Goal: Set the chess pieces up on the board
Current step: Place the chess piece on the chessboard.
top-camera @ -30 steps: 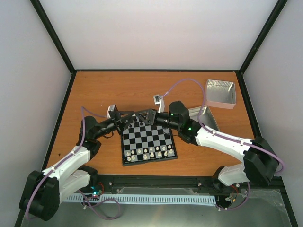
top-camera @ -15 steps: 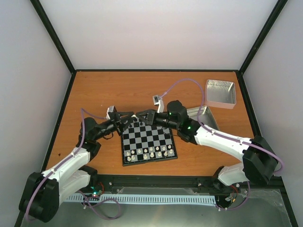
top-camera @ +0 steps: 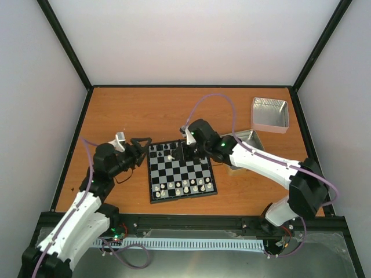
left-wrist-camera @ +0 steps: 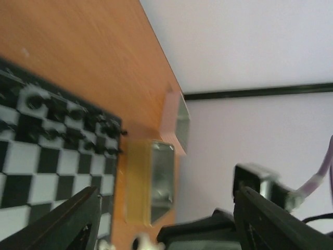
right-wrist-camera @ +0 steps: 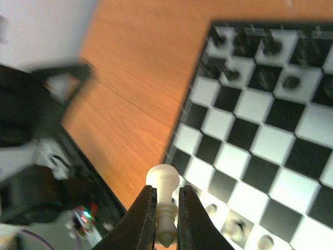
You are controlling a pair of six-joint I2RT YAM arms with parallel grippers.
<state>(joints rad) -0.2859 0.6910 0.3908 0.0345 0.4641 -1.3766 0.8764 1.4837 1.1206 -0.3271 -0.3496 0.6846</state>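
Note:
The board (top-camera: 186, 168) lies between my two arms. Tiny black figures (top-camera: 164, 148) line its far rows and cream-white chess pieces (top-camera: 184, 185) fill its near rows. My right gripper (top-camera: 174, 155) hovers over the board's far left part, shut on a cream-white bishop (right-wrist-camera: 164, 182) that stands up between its fingers (right-wrist-camera: 146, 216). In the right wrist view the board (right-wrist-camera: 260, 130) is below it. My left gripper (top-camera: 143, 149) is just off the board's far left corner, open and empty, and its view shows the board (left-wrist-camera: 47, 151) and spread fingers (left-wrist-camera: 70, 221).
Two square silver tins stand at the back right, one (top-camera: 270, 113) near the corner and one (top-camera: 250, 142) behind my right forearm. In the left wrist view they appear as a near tin (left-wrist-camera: 161, 179) and a far tin (left-wrist-camera: 179, 122).
The two grippers met at the board's far edge. The left one has opened and drawn back to the left. The right one has shut on the bishop and carried it over the board.

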